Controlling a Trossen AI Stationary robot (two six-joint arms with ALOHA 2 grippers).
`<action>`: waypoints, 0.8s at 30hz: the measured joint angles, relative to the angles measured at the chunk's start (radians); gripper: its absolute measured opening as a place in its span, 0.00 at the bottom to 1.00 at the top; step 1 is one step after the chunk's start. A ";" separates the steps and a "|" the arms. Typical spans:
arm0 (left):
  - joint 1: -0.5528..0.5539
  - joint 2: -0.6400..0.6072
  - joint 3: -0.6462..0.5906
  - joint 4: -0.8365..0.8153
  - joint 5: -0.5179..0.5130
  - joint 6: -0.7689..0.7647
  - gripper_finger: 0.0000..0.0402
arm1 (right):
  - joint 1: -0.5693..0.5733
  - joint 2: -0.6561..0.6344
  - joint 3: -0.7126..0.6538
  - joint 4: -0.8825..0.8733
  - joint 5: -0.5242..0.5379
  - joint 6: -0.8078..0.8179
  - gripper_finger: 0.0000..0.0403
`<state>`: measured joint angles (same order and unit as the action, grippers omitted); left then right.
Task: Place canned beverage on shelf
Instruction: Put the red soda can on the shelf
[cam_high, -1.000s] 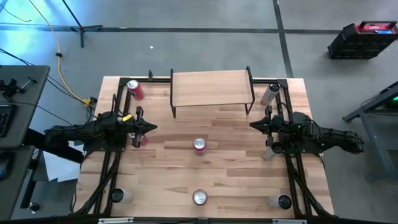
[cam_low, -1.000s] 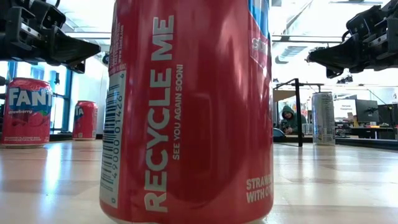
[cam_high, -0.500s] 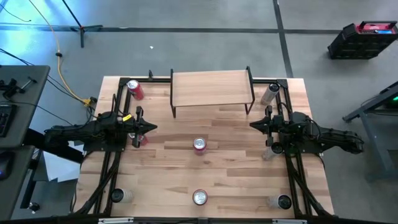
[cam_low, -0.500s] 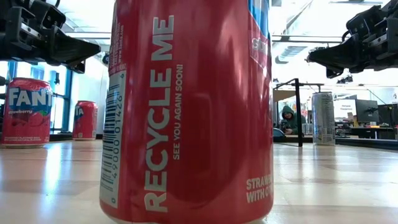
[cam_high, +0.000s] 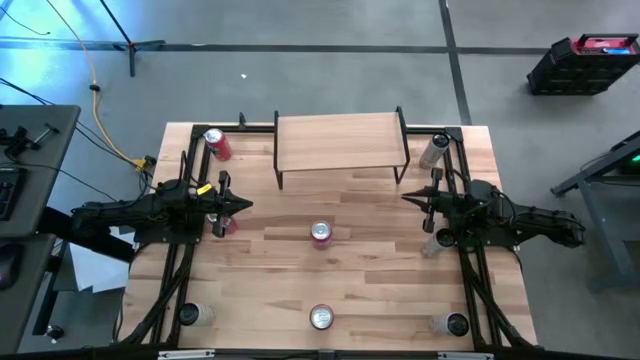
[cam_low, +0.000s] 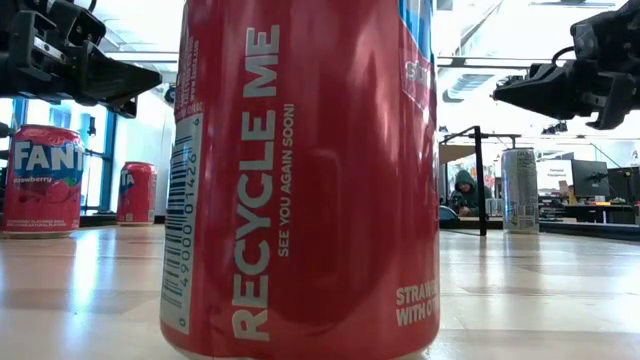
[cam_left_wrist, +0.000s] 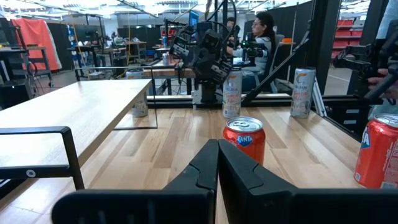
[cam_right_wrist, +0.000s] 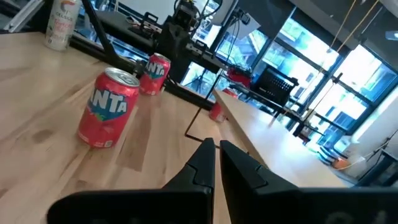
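Observation:
The shelf (cam_high: 340, 142), a light plank on thin black legs, stands on its legs at the table's far middle with nothing on it. A red canned beverage (cam_high: 320, 233) stands upright at the table's middle, seen too in the left wrist view (cam_left_wrist: 244, 138) and the right wrist view (cam_right_wrist: 109, 116). Another red can (cam_high: 320, 318) stands at the near edge and fills the low view (cam_low: 300, 170). My left gripper (cam_high: 248, 205) hovers shut at the left and points level toward the table's middle (cam_left_wrist: 217, 146). My right gripper (cam_high: 405, 199) hovers shut at the right, rolled to one side (cam_right_wrist: 216, 146).
A red can (cam_high: 216, 144) stands at the far left and another (cam_high: 228, 224) under my left arm. Silver cans (cam_high: 432, 243) stand at the far right (cam_high: 434, 150), under my right arm and at both near corners (cam_high: 190, 314). People sit beyond the table (cam_left_wrist: 264, 31).
My right gripper has rolled about the line it points along while staying in place, shut. Nothing on the table has moved.

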<state>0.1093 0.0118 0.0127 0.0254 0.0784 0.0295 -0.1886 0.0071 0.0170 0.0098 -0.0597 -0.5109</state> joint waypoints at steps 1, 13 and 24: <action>0.000 0.000 0.000 0.000 0.000 0.000 0.01 | 0.000 0.000 0.000 0.001 0.000 0.009 0.02; 0.000 0.000 0.000 0.000 0.000 0.000 0.01 | 0.000 0.001 0.000 0.237 -0.055 0.364 0.02; 0.000 0.000 0.000 0.000 0.000 0.000 0.01 | 0.008 0.032 0.001 0.628 -0.024 0.821 0.02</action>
<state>0.1093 0.0120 0.0126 0.0252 0.0784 0.0295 -0.1808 0.0389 0.0181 0.6375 -0.0833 0.3104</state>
